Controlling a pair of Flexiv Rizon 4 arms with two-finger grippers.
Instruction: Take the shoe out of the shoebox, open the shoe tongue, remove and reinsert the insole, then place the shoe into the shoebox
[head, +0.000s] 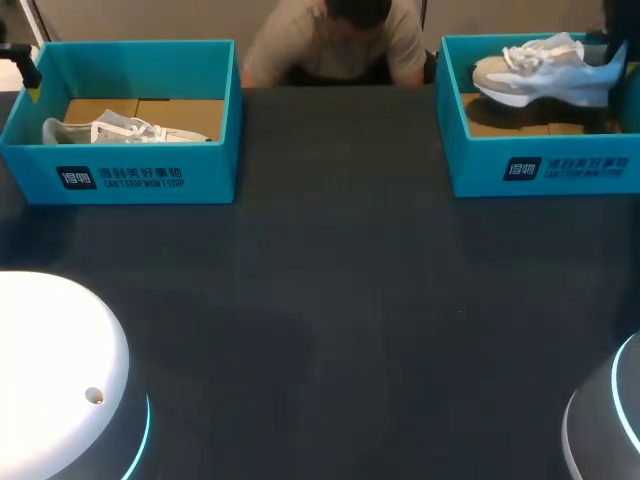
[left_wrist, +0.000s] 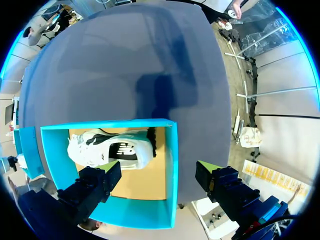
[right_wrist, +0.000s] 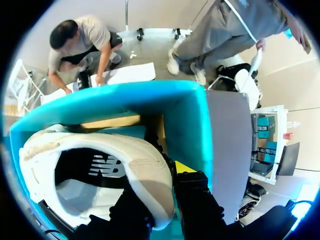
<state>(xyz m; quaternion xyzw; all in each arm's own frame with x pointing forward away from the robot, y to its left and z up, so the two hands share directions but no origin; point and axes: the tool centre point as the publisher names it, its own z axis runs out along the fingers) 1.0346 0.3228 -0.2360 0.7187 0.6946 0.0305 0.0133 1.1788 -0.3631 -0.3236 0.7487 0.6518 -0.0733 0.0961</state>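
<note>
Right end effector (right_wrist: 160, 186) grips the shoe (head: 540, 70) by its collar, raised but still inside the right shoebox (head: 540, 165). Left end effector (left_wrist: 156, 172) hangs open over the left shoebox (left_wrist: 173, 165). Risk: the collar grip slips, or the sole snags the shoebox wall.

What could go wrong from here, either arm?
1. The right gripper seems to pinch the right shoe only at one edge, so it may slip or swing.
2. That shoe looks low inside the right shoebox; its sole could snag a wall.
3. The left gripper hangs open astride a wall of the left shoebox; lowering straight could hit it.
</note>
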